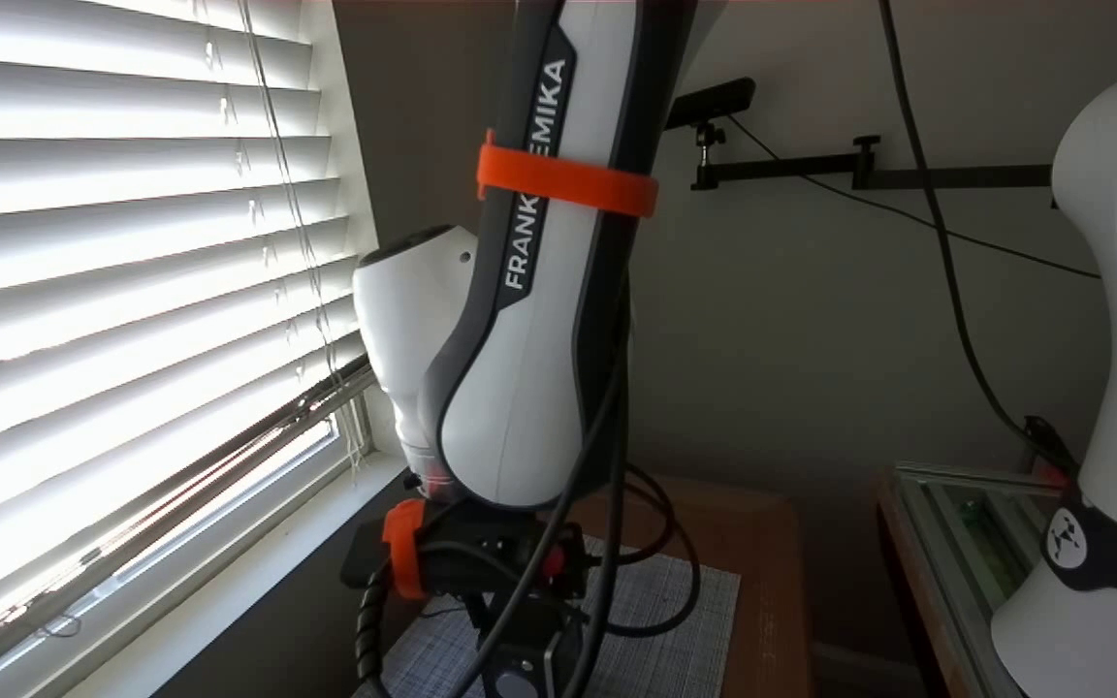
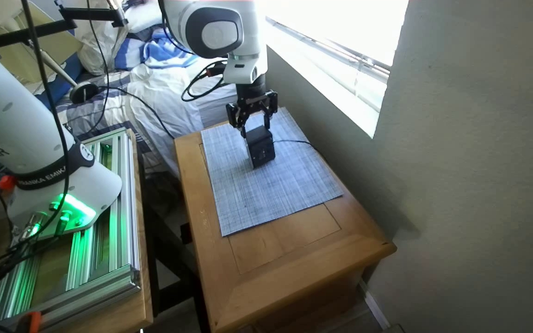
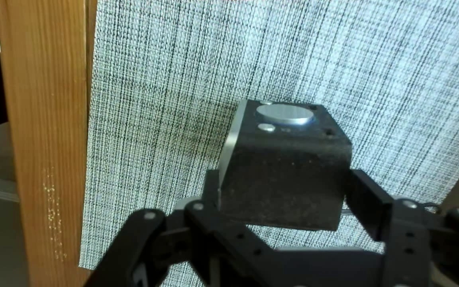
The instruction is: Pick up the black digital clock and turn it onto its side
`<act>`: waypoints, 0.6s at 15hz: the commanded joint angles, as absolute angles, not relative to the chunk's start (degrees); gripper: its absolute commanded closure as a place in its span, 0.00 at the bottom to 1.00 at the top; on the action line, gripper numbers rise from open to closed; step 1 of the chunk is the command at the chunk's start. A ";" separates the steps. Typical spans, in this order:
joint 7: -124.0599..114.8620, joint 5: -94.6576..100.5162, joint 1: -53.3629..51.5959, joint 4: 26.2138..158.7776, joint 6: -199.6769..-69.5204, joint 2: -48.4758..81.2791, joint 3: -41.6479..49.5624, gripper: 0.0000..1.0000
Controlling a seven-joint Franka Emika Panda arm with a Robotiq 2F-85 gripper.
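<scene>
- Pinching the black digital clock (image 3: 286, 171) with the gripper (image 2: 255, 130), nearer the tabletop (image 2: 289, 237) edge by the bed (image 2: 160, 85).
- Probably light, stiff, slightly slick; best held across opposite faces.

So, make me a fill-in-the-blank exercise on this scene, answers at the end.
In the wrist view, the black digital clock is ____ the two fingers of the gripper.
In an exterior view, the light on the robot's base glows ____.
The strap across the arm is coloured ____.
Under the woven mat is a table made of ____.
Missing words: between; green; orange; wood.
</scene>
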State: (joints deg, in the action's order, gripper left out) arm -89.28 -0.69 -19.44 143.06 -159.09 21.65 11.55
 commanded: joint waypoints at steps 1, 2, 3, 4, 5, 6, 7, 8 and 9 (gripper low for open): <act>-90.48 0.78 -18.41 142.77 -159.70 21.81 10.68 0.04; -90.72 1.15 -18.63 142.91 -160.00 21.64 11.01 0.04; -90.86 1.33 -18.72 143.05 -160.18 21.36 11.22 0.00; -90.97 1.69 -18.90 143.32 -160.45 20.84 11.57 0.00; -90.60 2.09 -18.91 143.58 -160.89 20.28 11.78 0.00; -90.12 2.57 -18.93 144.02 -161.27 19.40 11.98 0.00; -89.79 3.24 -19.00 144.22 -161.36 18.78 12.30 0.00; -89.12 4.10 -18.84 144.47 -161.16 17.87 12.57 0.00; -87.63 4.72 -18.14 144.80 -160.56 16.64 12.35 0.00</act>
